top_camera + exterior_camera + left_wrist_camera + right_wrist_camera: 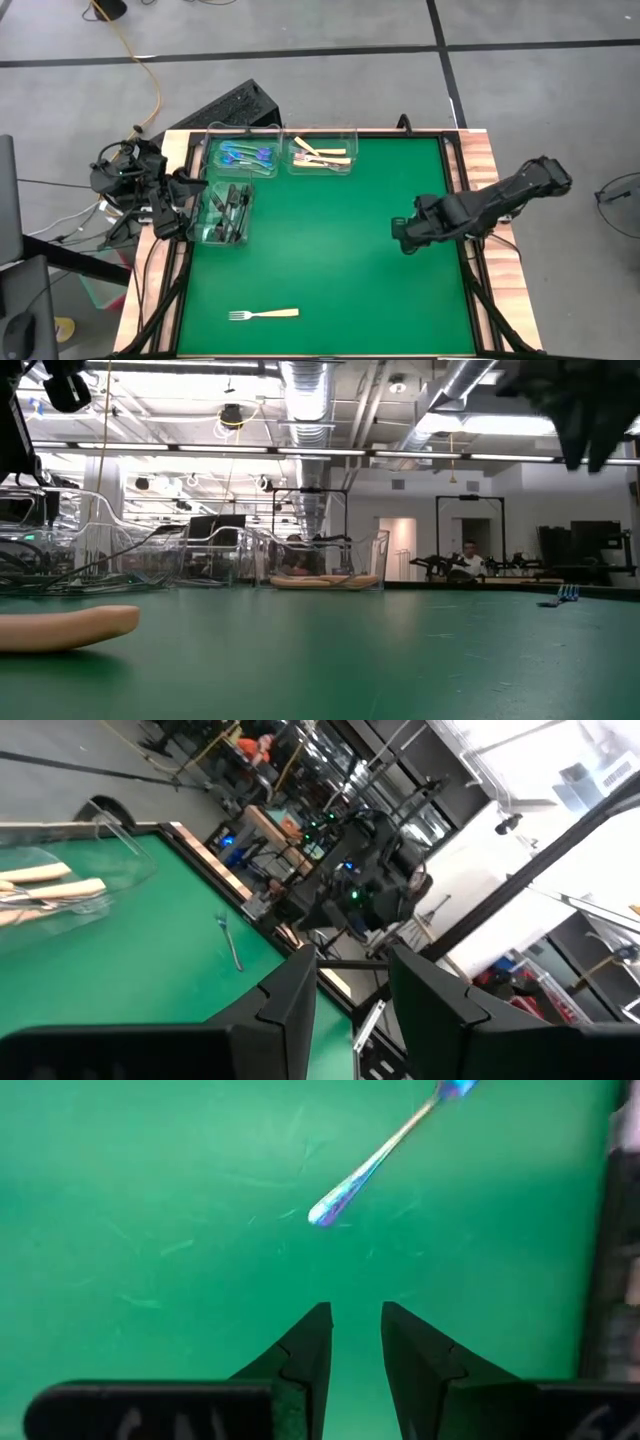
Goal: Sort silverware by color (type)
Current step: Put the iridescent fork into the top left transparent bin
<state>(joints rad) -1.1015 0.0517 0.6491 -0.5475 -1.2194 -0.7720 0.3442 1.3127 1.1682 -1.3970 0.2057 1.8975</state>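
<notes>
Your right claw point(355, 1312) hangs over the right half of the green counter point(330, 250). Its two dark fingers are slightly parted, with bare green showing between them and nothing pinched.

Just ahead of it lies a slim, shiny blue-iridescent metal fork point(375, 1160), flat on the counter and apart from the claw. The rounded handle end is nearest you and the tine end points away. Its long axis runs at a slant to the gap between the fingers, so you would likely need to reach forward and turn the wrist to close across the handle.

The right arm is plainly the nearer one. Your left claw point(350, 955), also slightly parted and empty, waits at the counter's far left edge.
</notes>
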